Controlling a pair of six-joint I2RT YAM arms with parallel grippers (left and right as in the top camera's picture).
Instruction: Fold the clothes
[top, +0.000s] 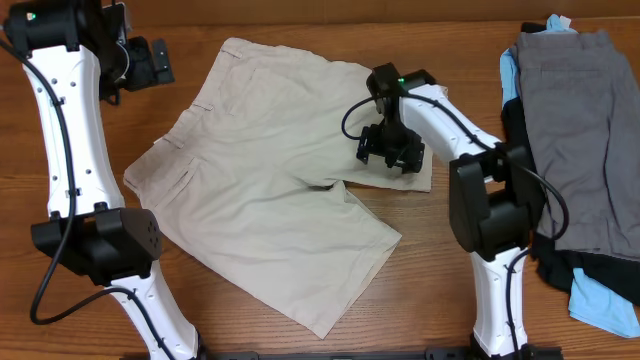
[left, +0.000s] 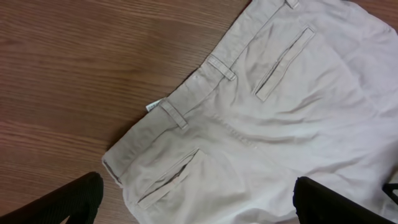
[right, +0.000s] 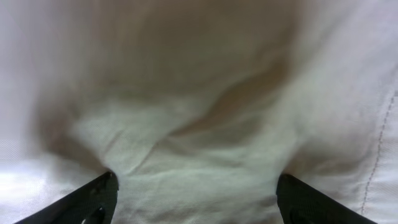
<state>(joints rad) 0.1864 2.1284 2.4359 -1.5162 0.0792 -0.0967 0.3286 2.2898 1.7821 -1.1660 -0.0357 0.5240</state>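
Pale beige shorts (top: 270, 180) lie spread flat on the table, waistband toward the left, legs toward the right and front. My right gripper (top: 390, 150) is open and pressed down on the far leg near its hem; the right wrist view shows bunched beige cloth (right: 199, 155) between the spread fingers. My left gripper (top: 150, 62) hovers high at the back left, open and empty; the left wrist view shows the waistband with belt loops (left: 174, 112) and back pockets (left: 283, 62) below it.
A pile of other garments sits at the right edge: grey shorts (top: 585, 130) on top, black cloth (top: 560, 265) and light-blue cloth (top: 600, 300) beneath. Bare wooden table (top: 440, 260) lies in front between the shorts and the pile.
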